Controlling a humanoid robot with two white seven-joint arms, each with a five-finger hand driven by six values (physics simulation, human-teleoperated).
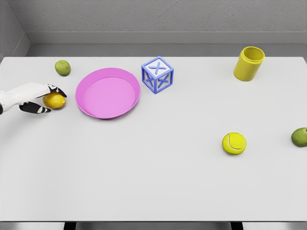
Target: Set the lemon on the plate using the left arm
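Left hand, white with dark fingertips, reaches in from the left edge of the head view and lies low over the worktop. Its fingers curl over the top of the lemon, and the thumb runs beneath the fruit's near side, so the hand is wrapped around the lemon from the left. The lemon is yellow and partly covered by the fingers; whether it rests on the worktop or is lifted just clear of it cannot be told from this view.

Just to the right of the lemon, with a narrow strip of worktop between them, sits the plate, a round pink dish with a raised rim, holding nothing. Beyond the hand, near the far left corner, lies a green lime, apart from both the lemon and the plate. A blue cube with an open frame and an X on its faces stands just beside the plate's far right rim. Further right, near the far edge, a yellow cup stands tilted slightly. A yellow tennis ball lies on the right half of the worktop, well apart from the plate, and a second green fruit shows at the right edge, partly cut off by the frame. The worktop is pale grey, with a grey wall behind it.
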